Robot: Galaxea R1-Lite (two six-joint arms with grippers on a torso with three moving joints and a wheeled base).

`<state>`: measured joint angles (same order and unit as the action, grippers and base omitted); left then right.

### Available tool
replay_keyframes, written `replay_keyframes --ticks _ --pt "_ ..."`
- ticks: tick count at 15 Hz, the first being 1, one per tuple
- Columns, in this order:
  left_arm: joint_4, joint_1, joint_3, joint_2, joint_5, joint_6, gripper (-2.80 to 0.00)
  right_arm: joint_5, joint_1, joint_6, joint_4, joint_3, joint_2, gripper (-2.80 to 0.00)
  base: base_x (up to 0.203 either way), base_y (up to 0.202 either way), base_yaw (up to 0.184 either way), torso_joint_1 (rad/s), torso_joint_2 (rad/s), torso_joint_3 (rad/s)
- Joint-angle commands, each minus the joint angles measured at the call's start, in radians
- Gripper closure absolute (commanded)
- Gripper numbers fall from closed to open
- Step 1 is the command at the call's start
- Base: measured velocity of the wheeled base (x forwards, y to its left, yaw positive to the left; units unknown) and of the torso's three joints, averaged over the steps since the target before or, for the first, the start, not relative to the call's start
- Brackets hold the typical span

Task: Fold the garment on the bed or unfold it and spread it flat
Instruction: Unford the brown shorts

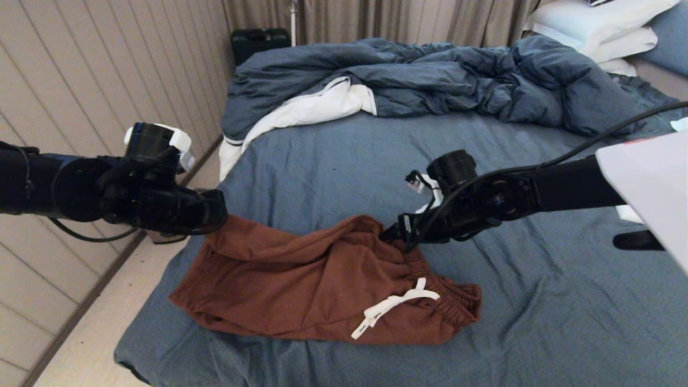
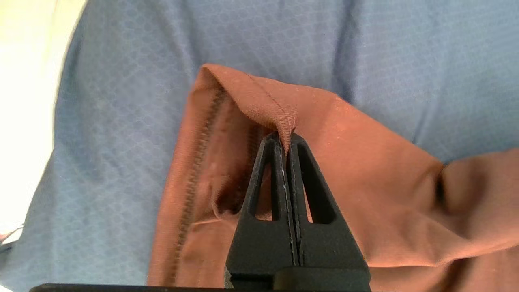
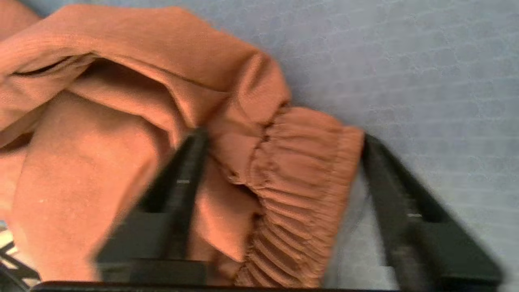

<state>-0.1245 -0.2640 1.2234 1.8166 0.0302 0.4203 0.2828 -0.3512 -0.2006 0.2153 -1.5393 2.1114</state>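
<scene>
My head view is evenly and softly lit, with no hard shadows on the bed (image 1: 333, 161) and only a faint dark patch under the garment (image 1: 301, 279). Straight wall lines bow towards the frame's edges. My left wrist view is sharp at the fingertips (image 2: 279, 142), washed out pale at one side. My right wrist view is smeared, its fingers (image 3: 182, 182) and the cloth soft-edged

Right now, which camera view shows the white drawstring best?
The head view: the drawstring lies in full sight on the garment, near the waistband. Neither wrist view shows it; both show brown fabric, blue bed sheet and gripper fingers.
</scene>
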Motion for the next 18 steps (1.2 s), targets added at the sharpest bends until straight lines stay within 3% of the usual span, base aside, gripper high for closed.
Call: replay_keyframes --ticks 1,7,13,18 --pt "0.000 0.000 -0.001 0.003 0.001 0.006 0.00 0.002 -0.006 -0.002 0.001 0.004 -0.006 0.00 0.000 0.000 0.000 0.000 0.00 0.000" --pt "0.000 -0.002 -0.006 -0.018 -0.004 0.010 0.00 -0.002 0.000 -0.021 0.004 0.014 -0.067 0.00 0.000 0.000 0.000 0.000 0.00 0.000" --pt "-0.016 -0.065 -0.077 -0.198 0.005 0.052 0.00 -0.002 -0.015 -0.065 0.000 0.109 -0.245 0.00 0.000 0.000 0.000 0.000 0.00 0.000" --pt "-0.178 -0.079 0.000 -0.343 0.009 0.057 0.00 -0.004 -0.016 -0.076 0.005 0.168 -0.445 0.00 0.000 0.000 0.000 0.000 0.00 0.000"
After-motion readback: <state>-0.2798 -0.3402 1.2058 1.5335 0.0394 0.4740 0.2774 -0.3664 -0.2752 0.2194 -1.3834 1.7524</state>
